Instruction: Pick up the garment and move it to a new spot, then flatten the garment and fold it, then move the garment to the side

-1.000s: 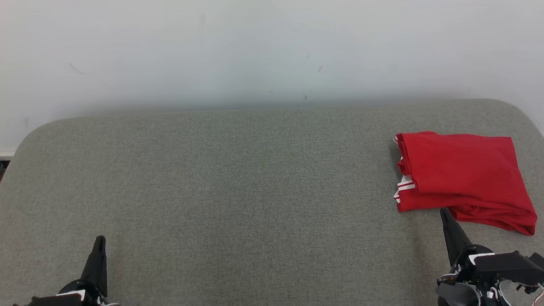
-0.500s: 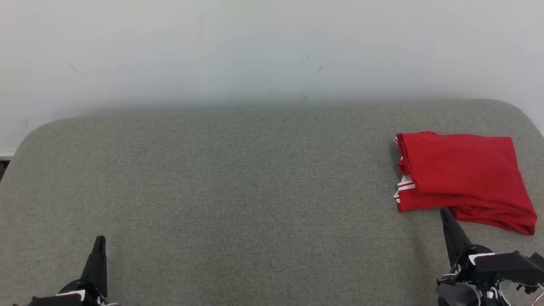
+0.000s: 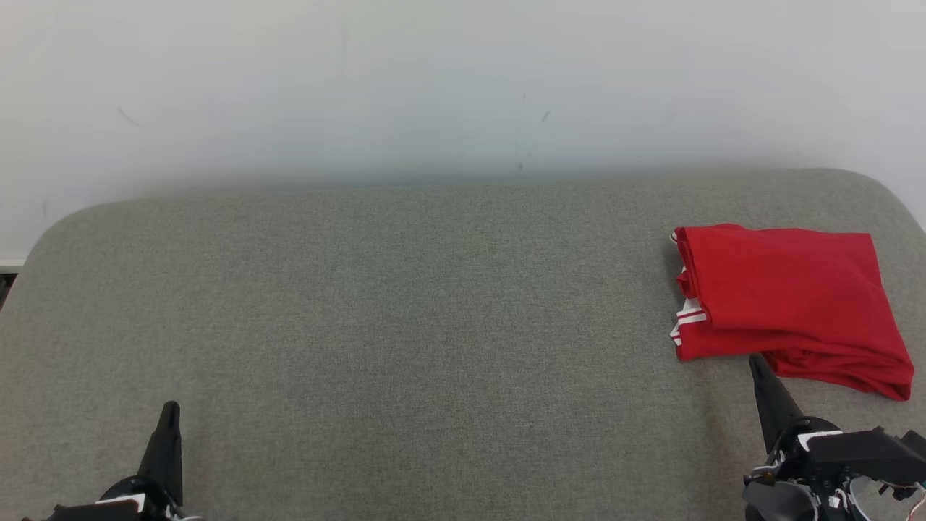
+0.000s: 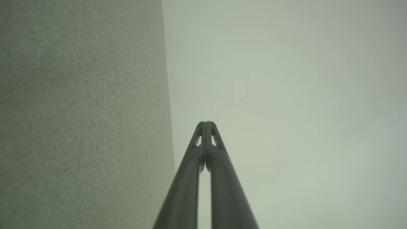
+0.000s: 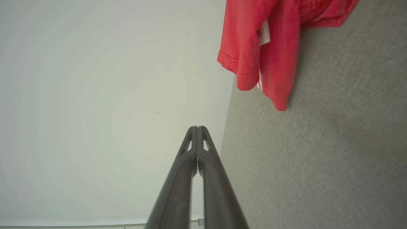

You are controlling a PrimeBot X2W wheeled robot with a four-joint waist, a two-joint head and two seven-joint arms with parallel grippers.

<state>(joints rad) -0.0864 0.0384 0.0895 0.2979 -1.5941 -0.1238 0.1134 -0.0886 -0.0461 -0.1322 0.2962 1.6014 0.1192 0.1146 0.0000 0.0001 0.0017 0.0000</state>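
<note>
nothing moved since the earlier frames: red garment (image 3: 785,304) lies folded and flat at the right end of the grey cushion (image 3: 434,325), white stripes showing along its edge toward the cushion's middle. left gripper (image 3: 170,409) is pinched closed and empty over the cushion's near left part. right gripper (image 3: 754,360) is also closed on nothing, over the cushion's near right part.

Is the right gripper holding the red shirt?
No, the right gripper is shut on nothing; the red shirt lies on the grey cushion beyond it.
</note>
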